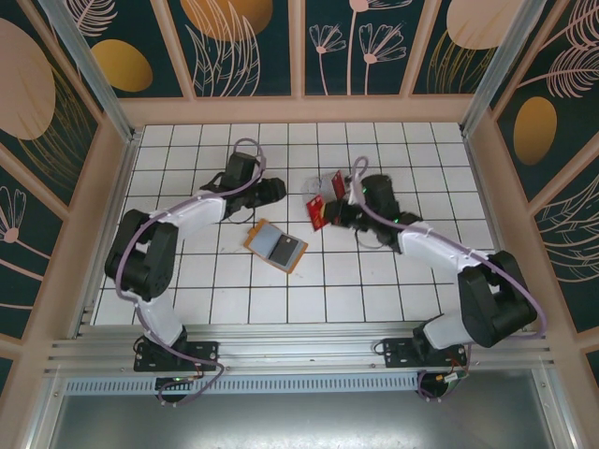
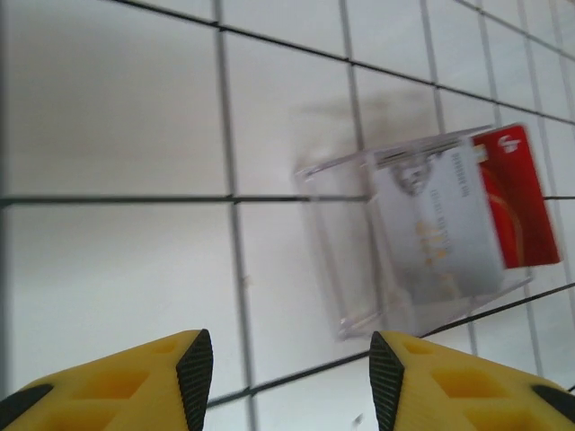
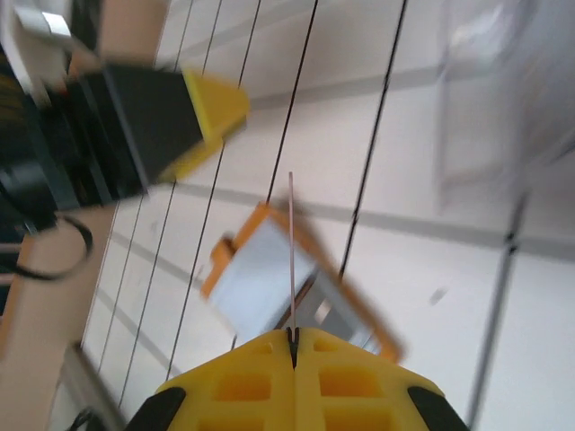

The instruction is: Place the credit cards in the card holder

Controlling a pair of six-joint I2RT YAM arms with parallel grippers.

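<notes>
Being pinched edge-on by the right pincer, a credit card is being aimed at the open card holder on the surface for slotting. The left pincer is being held spread, empty.

White gridded tabletop — dark floral walls

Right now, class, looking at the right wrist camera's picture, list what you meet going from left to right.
left arm's black-and-yellow pincer → open orange-tan leather-like wallet with grey lining → blurred clear plastic case
</notes>
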